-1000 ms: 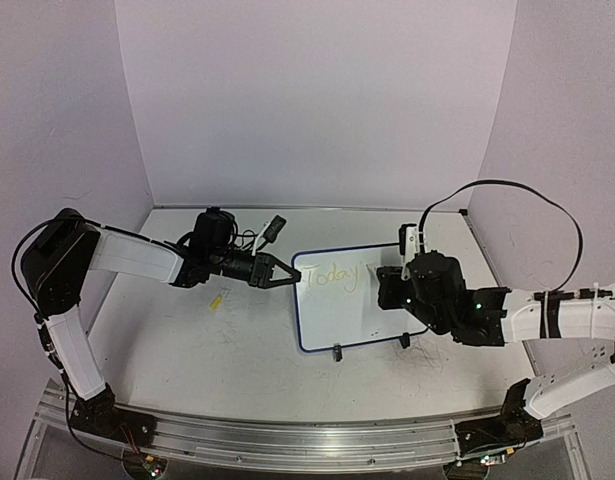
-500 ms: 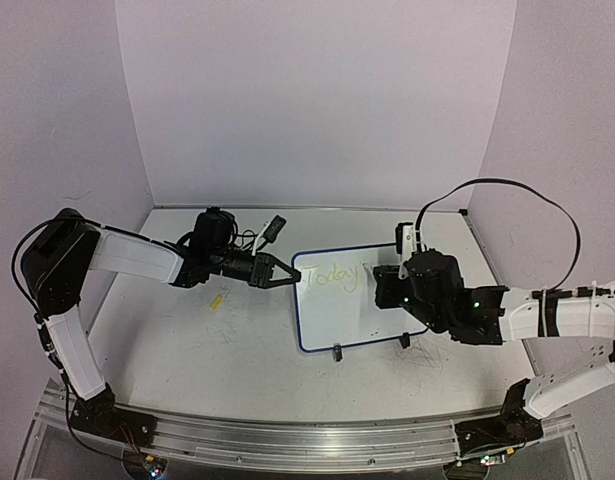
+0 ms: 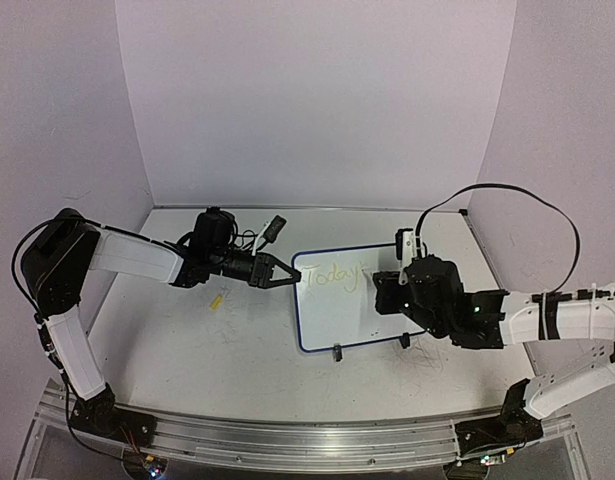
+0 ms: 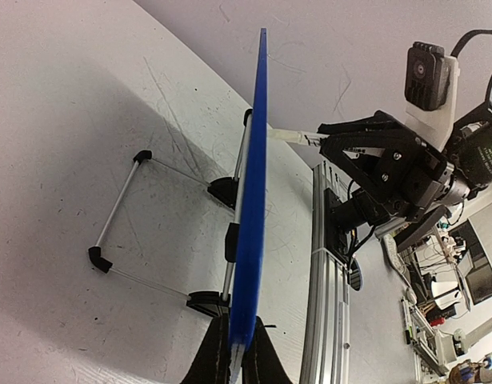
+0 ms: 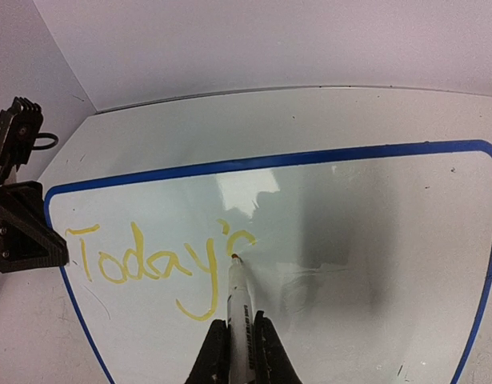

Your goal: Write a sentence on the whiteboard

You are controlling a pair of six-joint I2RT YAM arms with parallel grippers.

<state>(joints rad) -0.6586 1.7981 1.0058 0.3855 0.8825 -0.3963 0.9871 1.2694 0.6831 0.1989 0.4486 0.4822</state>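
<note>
The whiteboard stands tilted at mid-table on two black feet, and shows edge-on in the left wrist view. My left gripper is shut on the left edge of its blue frame. My right gripper is shut on a white marker. The marker's tip touches the whiteboard. The sentence reads "Today'" in pale yellow, with a short curved stroke begun just after the apostrophe, at the tip.
A small yellow cap lies on the table left of the board. The board's wire stand reaches out behind it. Purple walls close the back and sides. A metal rail runs along the near edge.
My right gripper has edged a little left and down with the marker against the board. The left arm and the board have stayed still.
</note>
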